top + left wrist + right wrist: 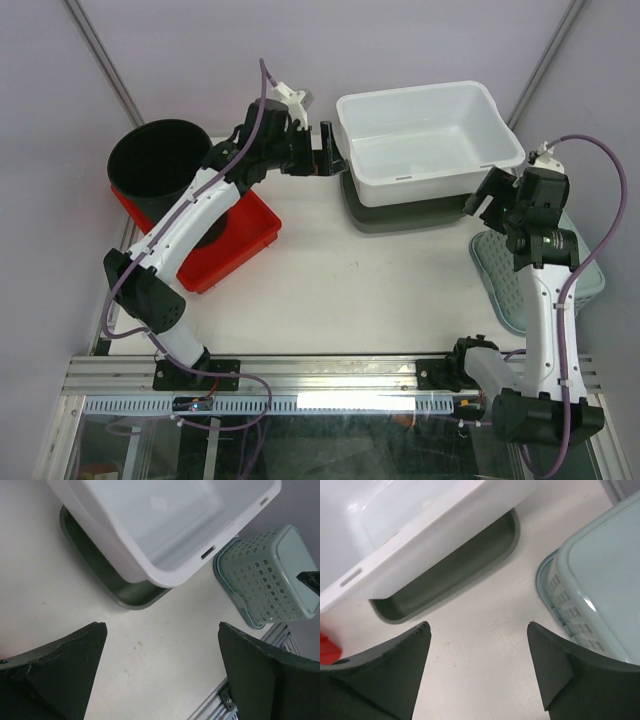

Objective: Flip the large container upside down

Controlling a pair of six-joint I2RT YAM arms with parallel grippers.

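The large white container [430,135] stands open side up at the back of the table, resting on a dark green tray [400,215]. My left gripper [328,150] is open and empty beside the container's left end. My right gripper [490,195] is open and empty by its front right corner. The left wrist view shows the container [150,525] and the tray [100,565] beyond my open left gripper [162,630], with bare table between the fingers. The right wrist view shows the container [395,525] and the tray [450,575] ahead of my open right gripper [478,626].
A black bucket [155,160] stands on a red tray [245,235] at the left. A pale green perforated basket [580,270] lies bottom up at the right edge, under my right arm. It also shows in the left wrist view [265,575] and the right wrist view [600,585].
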